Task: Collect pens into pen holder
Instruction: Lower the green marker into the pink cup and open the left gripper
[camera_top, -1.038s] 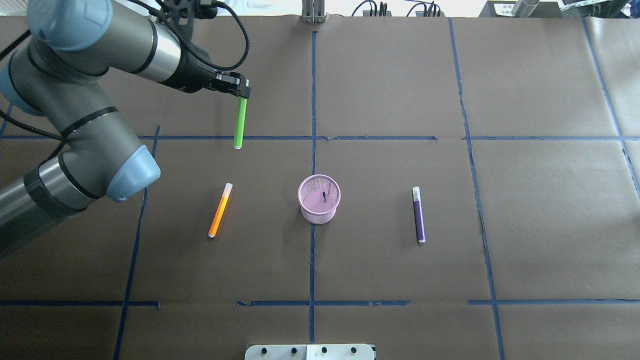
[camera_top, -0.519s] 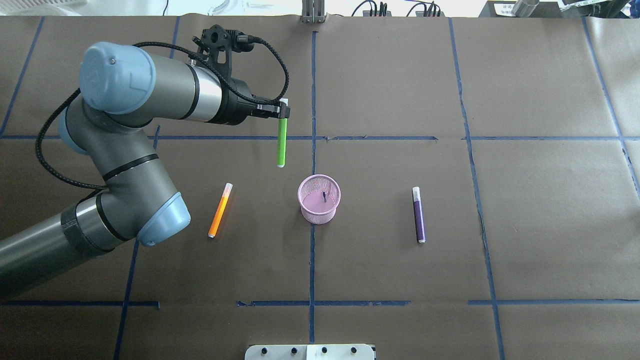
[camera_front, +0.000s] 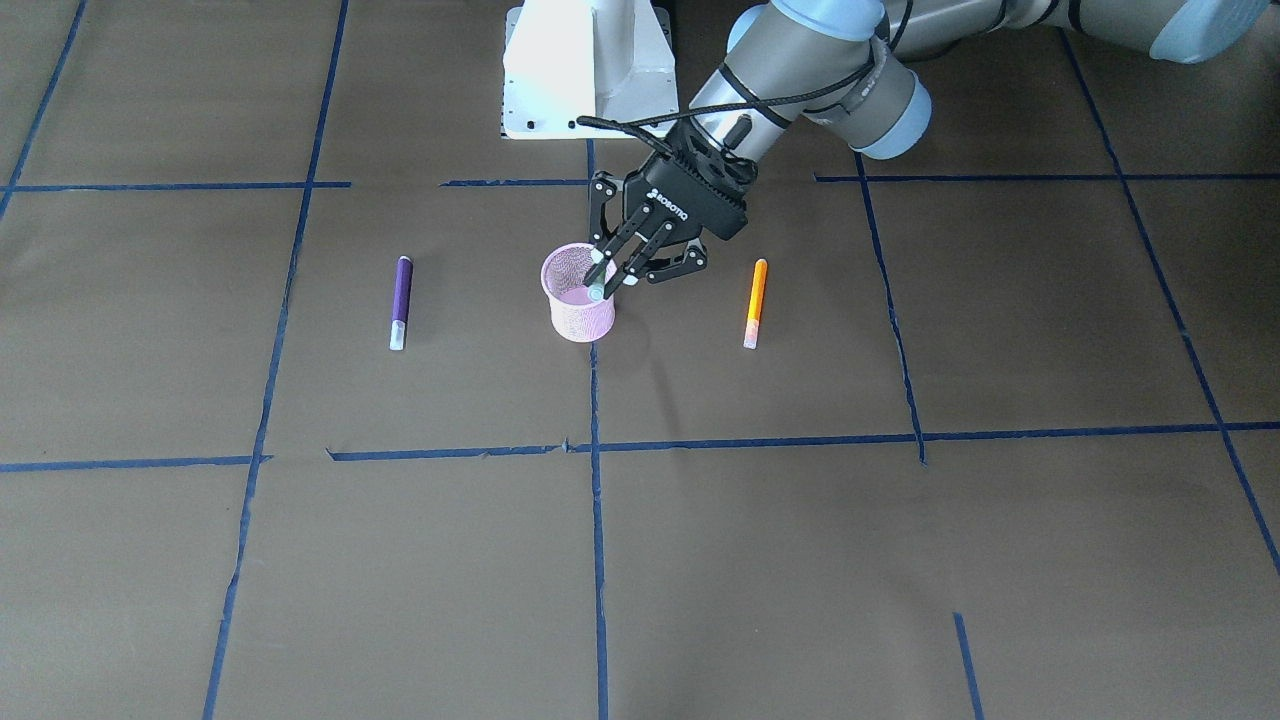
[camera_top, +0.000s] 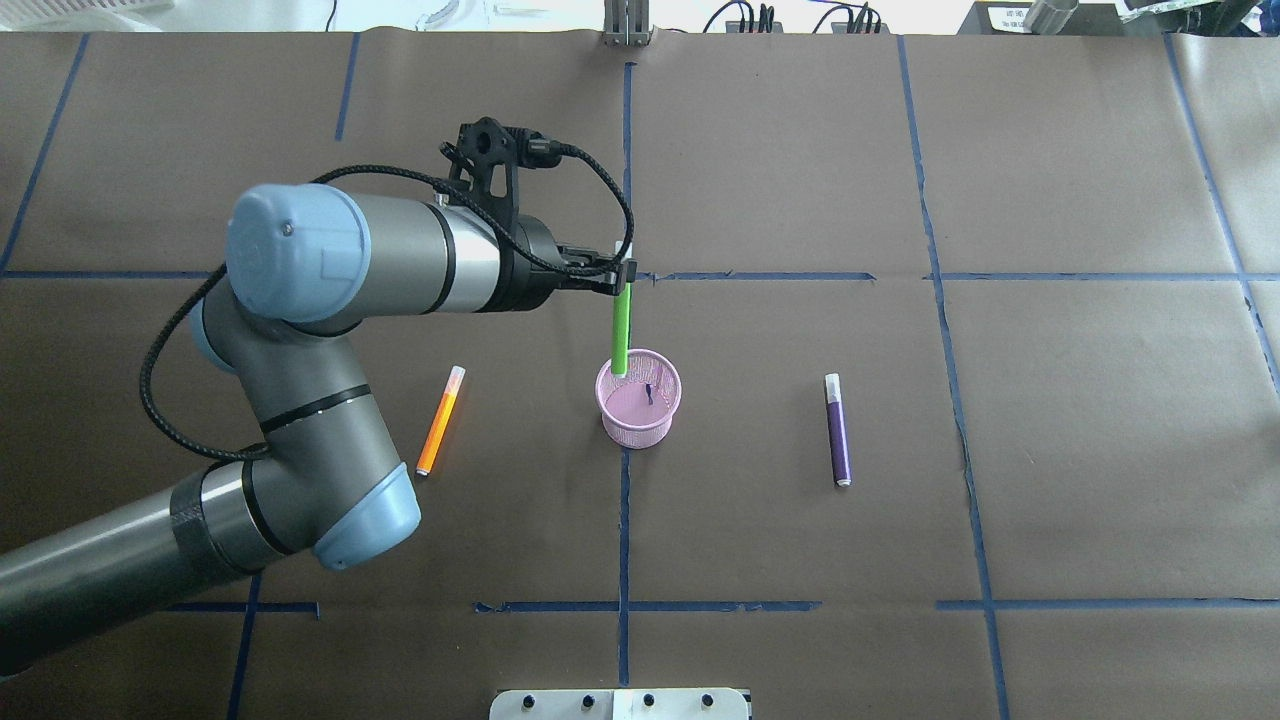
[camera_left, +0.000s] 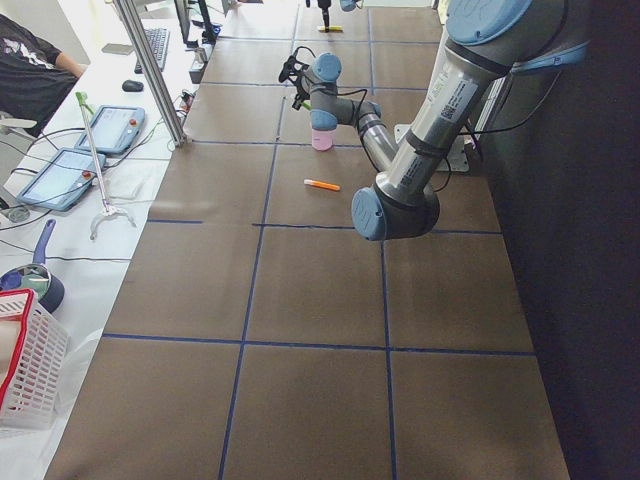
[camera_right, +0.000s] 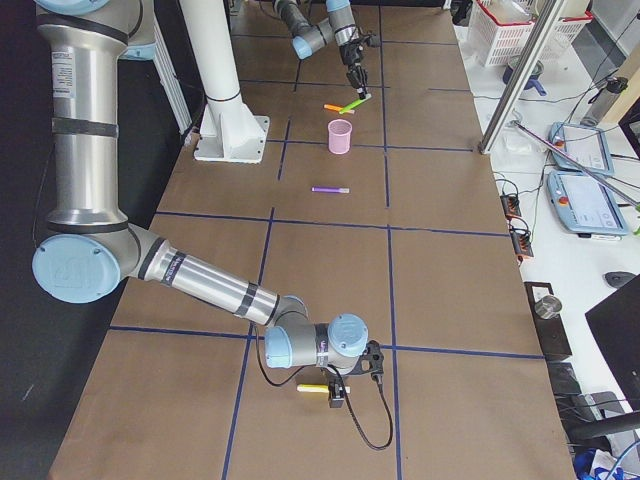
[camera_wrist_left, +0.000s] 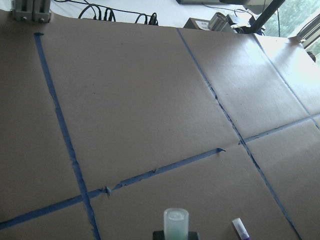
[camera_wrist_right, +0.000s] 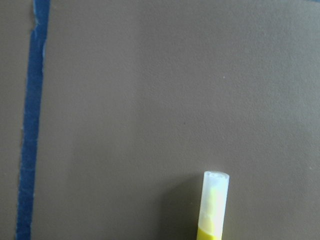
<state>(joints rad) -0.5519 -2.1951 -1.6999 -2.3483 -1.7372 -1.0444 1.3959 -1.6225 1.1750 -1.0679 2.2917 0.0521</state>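
Brown-papered surface (camera_top: 1000, 450), pen holder (camera_top: 640, 425) mid-surface. Left tool (camera_top: 624, 277) clamps green pen (camera_top: 620, 335), tip nr rim, not centred. Risk: release clips rim, pen bounces out or tips holder. Right tool (camera_right: 338, 392): can't tell.

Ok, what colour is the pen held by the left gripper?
It's a green pen, pinched in the left gripper; the overhead exterior view shows it best.

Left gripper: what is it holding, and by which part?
The green pen, gripped near its upper end, just below the pale cap.
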